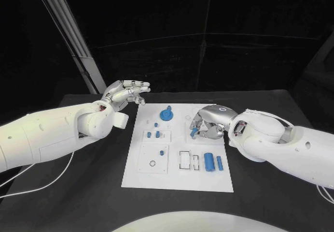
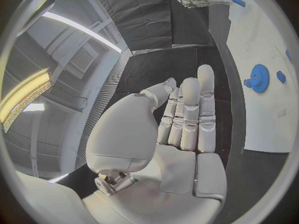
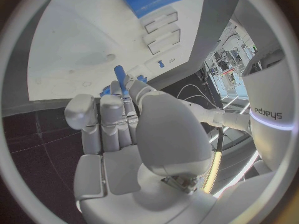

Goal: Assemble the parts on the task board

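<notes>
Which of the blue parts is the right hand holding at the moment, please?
The slim blue peg, pinched in the right hand; the blue gear and the blue cylinder lie untouched on the task board.

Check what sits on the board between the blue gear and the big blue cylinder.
Head view: between the blue gear and the big blue cylinder lie black-edged slots and bare task board; right hand pinches a blue pin beside that stretch.

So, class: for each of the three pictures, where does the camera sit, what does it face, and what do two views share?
Head view: on the robot's head, looking down at the white task board; both arms show.
Left wrist view: behind the left hand, fingers apart, holding nothing; faces the board's edge.
Right wrist view: behind the right hand, which pinches a slim blue peg over the board.
Shared: the blue toothed gear, head and left wrist views.
</notes>
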`<state>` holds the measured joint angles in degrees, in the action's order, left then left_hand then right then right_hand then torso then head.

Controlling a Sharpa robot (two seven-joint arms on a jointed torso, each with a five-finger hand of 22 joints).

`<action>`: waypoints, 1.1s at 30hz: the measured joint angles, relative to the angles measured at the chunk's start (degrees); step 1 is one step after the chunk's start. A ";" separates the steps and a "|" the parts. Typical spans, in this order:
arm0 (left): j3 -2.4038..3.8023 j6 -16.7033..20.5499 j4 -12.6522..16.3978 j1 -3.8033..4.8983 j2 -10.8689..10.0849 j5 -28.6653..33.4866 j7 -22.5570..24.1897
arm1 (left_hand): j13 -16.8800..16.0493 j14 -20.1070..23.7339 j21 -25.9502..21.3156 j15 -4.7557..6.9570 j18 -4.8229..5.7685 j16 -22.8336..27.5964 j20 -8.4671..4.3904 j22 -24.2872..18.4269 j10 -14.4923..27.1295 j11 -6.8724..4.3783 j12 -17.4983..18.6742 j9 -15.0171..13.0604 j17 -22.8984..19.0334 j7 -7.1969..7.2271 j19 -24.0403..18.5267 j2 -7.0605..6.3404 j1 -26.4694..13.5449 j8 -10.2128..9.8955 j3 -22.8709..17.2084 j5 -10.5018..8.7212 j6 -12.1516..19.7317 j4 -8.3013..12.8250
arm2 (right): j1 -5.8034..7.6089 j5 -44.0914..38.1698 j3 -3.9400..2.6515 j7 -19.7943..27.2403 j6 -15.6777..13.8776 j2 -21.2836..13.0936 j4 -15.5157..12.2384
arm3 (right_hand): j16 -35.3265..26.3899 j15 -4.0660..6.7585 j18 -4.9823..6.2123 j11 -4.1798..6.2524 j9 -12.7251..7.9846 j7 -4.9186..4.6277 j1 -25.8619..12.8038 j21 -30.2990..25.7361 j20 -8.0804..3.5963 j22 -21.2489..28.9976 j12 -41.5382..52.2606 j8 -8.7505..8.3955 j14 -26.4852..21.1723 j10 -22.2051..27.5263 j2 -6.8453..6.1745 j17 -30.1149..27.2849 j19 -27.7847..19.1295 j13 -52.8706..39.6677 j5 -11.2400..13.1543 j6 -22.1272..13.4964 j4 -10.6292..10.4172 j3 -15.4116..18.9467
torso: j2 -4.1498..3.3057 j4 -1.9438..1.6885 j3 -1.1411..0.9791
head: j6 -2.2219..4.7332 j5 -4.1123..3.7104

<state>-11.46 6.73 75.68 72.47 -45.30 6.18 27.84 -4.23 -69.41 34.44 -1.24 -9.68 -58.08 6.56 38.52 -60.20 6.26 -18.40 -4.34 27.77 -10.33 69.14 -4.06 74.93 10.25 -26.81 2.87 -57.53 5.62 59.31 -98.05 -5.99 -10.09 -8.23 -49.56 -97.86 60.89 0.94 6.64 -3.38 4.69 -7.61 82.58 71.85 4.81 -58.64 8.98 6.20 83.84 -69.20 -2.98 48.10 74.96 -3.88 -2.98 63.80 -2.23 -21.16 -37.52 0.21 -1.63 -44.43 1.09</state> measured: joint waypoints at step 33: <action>-0.02 -0.33 -0.27 -0.16 0.89 0.00 -0.10 | -0.02 0.21 0.00 0.21 0.00 0.00 0.00 -0.03 0.21 -0.21 0.00 0.00 -0.06 0.00 0.00 0.00 0.00 0.00 0.00 0.00 0.00 0.00 | -3.69 7.18 2.50 7.45 -3.25 13.53 2.17 | 0.48 -0.01 0.01 -0.21 -0.15 -0.06 0.01 0.22 0.00 -0.31 -1.11 -0.62 0.00 -0.20 -0.01 0.27 0.00 0.01 -0.28 -0.38 0.28 -1.03 | -0.14 -0.12 0.09 | -1.33 2.33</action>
<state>-11.49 6.40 75.42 72.31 -44.41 6.18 27.74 -4.25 -69.20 34.44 -1.03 -9.68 -58.08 6.56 38.49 -59.99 6.05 -18.40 -4.34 27.72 -10.33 69.14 -4.06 74.93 10.25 -26.81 2.87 -57.53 5.61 55.61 -90.87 -3.50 -2.64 -11.48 -36.03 -95.69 61.38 0.94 6.65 -3.59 4.54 -7.67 82.59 72.07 4.82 -58.94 7.87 5.58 83.84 -69.41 -2.99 48.37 74.96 -3.87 -3.27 63.42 -1.95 -22.18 -37.66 0.10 -1.54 -45.76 3.43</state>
